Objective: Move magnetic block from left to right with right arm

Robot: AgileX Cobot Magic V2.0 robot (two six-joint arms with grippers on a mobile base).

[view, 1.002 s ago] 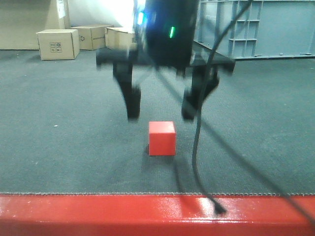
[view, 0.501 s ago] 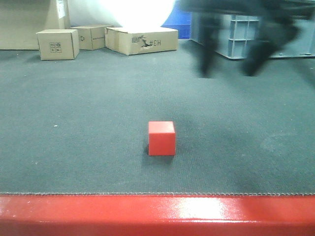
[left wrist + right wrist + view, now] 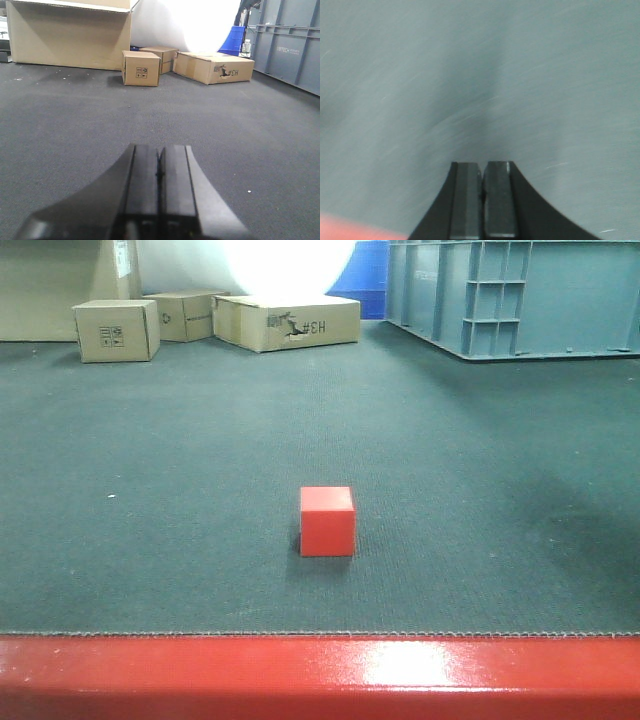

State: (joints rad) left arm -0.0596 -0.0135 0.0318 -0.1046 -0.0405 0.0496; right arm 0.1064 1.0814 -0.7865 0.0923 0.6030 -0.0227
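Gone from the upper right of the front view, the right claw (image 3: 481, 200) now shows its fingers together and empty over blurred carpet, probably retreating, leaving the magnetic block (image 3: 327, 521) resting mid-frame, apparently placed.

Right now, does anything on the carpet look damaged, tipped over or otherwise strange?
Nothing stands out. The red magnetic block sits flat and upright on the dark carpet, whole and unheld. The cardboard boxes and the grey crate stand in order at the back. The right wrist view is blurred, showing only the shut right gripper.
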